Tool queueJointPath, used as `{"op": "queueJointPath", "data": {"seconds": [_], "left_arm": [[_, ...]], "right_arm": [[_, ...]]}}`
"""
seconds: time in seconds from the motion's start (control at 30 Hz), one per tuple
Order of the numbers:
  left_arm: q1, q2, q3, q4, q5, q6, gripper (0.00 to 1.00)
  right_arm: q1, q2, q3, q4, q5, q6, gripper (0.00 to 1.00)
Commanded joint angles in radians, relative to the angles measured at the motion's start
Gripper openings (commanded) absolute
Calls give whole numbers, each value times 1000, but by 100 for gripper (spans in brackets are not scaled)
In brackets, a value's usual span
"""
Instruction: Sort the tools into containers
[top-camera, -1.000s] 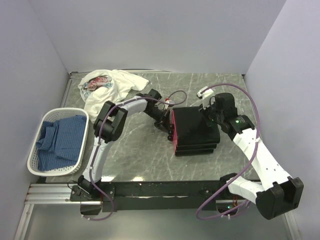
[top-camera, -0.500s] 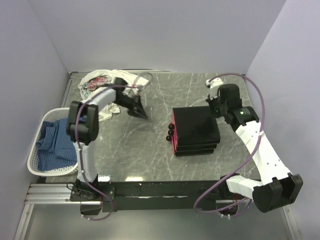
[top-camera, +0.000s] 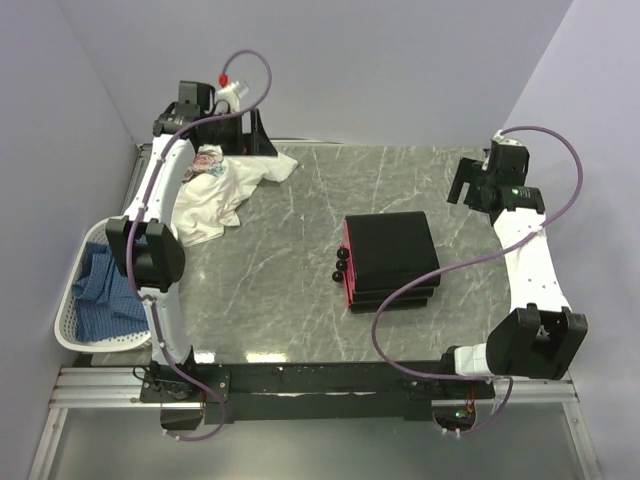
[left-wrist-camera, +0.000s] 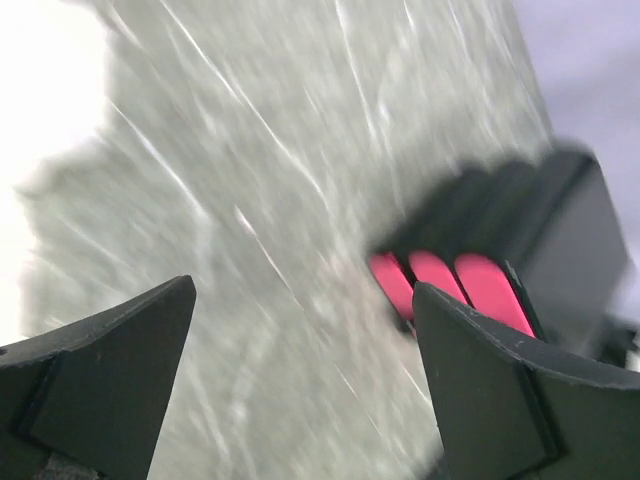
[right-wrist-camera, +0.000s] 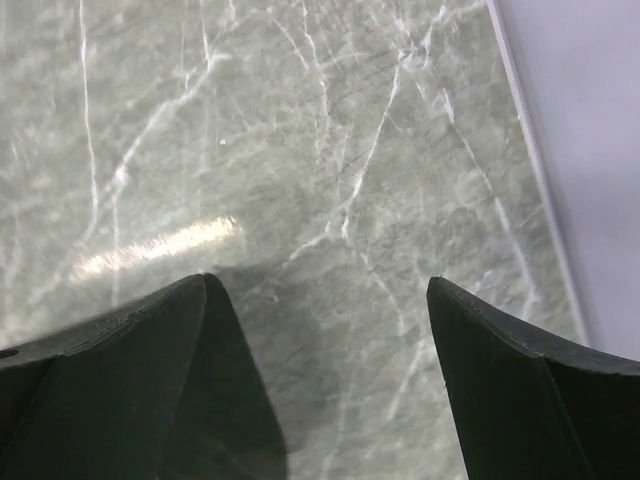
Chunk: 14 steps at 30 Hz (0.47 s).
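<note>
The containers are one black drawer unit (top-camera: 392, 262) in the middle of the table, its pink-red drawer fronts (top-camera: 347, 262) and round knobs facing left. It also shows blurred in the left wrist view (left-wrist-camera: 470, 285). No tools show in any view. My left gripper (top-camera: 257, 135) hangs high over the table's far left corner, open and empty (left-wrist-camera: 305, 380). My right gripper (top-camera: 468, 186) is near the far right edge, open and empty above bare marble (right-wrist-camera: 320, 370). Both are well away from the unit.
A white patterned cloth (top-camera: 225, 185) lies crumpled at the far left, below the left gripper. A white lattice basket (top-camera: 72, 335) holding blue cloth (top-camera: 105, 290) sits on the table's near left corner. Walls stand on the left, back and right; the right table edge (right-wrist-camera: 530, 150) runs beside my right gripper.
Both arms pulled back from the drawer unit: the left swung to the far left corner, the right to the far right edge. Both grippers went from shut to open.
</note>
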Motion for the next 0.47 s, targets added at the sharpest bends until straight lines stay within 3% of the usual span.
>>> {"op": "queueJointPath", "data": {"seconds": [0.0,0.17,0.43], "left_arm": [[-2,-93,16,277,-272,-83,96],[-2,-307,-257,649,-512,-120,96],[-5,-437,-523,969,-507,-127,96]], "right_arm": [[1,-10,96,11,11,140,100],[2,-33,145,-35,-30,143,100],[2,-30,168,-25,-70,136,100]]}}
